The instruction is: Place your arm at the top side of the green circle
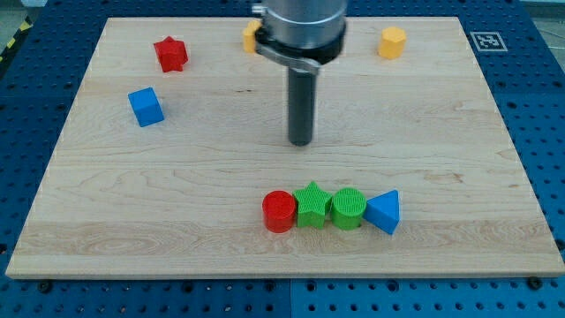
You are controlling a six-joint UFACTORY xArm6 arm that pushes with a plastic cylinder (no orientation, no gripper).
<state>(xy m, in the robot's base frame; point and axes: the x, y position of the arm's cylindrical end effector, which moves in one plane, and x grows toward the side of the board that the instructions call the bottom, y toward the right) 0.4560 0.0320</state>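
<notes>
The green circle (349, 208) lies in a row of touching blocks near the view's bottom centre: a red circle (279, 211) at the left, then a green star (312, 205), the green circle, and a blue triangle (384, 211) at the right. My tip (301, 142) stands on the board above this row, up and to the left of the green circle, well apart from it and nearly straight above the green star.
A red star (170, 54) and a blue cube (146, 106) lie at the upper left. A yellow block (393, 41) lies at the upper right. Another yellow block (251, 36) is partly hidden behind the arm at the top. The wooden board (88, 221) sits on a blue perforated table.
</notes>
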